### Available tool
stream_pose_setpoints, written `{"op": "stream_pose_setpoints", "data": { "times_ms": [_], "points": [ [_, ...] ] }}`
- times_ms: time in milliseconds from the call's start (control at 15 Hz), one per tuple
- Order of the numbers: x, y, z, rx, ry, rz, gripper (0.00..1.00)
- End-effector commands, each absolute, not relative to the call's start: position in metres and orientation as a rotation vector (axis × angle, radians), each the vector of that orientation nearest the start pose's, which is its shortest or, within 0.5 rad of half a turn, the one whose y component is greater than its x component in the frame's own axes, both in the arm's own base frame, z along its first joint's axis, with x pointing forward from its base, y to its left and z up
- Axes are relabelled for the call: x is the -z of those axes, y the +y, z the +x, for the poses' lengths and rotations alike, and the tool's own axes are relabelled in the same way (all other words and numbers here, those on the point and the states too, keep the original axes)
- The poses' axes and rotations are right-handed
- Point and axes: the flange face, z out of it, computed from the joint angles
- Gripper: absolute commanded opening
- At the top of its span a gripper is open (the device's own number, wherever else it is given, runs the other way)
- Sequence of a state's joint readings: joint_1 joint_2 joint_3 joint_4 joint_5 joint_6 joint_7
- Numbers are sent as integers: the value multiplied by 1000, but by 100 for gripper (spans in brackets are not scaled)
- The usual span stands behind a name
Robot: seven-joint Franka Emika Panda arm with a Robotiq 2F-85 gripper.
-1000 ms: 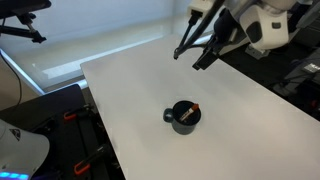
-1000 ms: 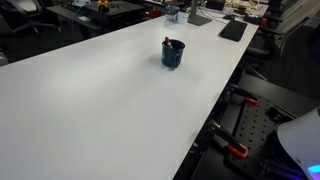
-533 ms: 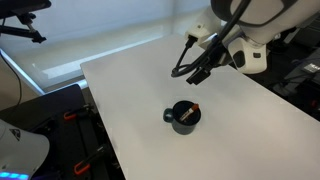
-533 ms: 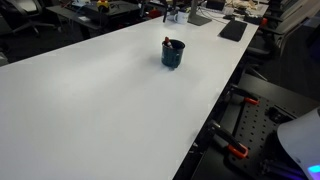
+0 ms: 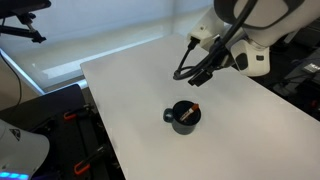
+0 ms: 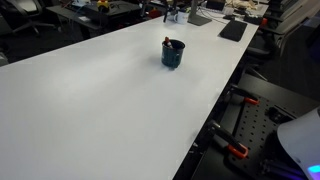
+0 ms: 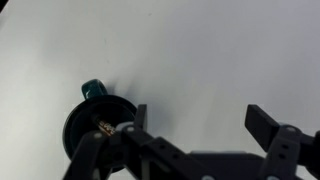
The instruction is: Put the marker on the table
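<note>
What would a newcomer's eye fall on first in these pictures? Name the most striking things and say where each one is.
A dark mug stands out against the large white table, roughly mid-table in an exterior view. The marker sits inside it, with its red-orange end showing at the rim. Above the table, just beyond the mug, hangs the gripper, with its jaws open and nothing held.

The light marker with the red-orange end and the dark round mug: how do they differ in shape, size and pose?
The marker is a slender stick; the mug is round with a handle. The marker is far smaller than the mug. The mug stands on the white table; the marker lies inside the mug. The mug looks mostly dark; the marker looks mostly light.
</note>
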State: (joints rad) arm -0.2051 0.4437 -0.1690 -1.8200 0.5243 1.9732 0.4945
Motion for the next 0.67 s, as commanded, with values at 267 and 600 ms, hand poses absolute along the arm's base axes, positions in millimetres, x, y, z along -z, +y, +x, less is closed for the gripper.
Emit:
{"op": "stream_pose_setpoints", "data": {
  "times_ms": [267, 600],
  "points": [
    [-270, -226, 589, -402, 1550, -2265, 100],
    [-267, -230, 591, -406, 1553, -2261, 100]
  ]
}}
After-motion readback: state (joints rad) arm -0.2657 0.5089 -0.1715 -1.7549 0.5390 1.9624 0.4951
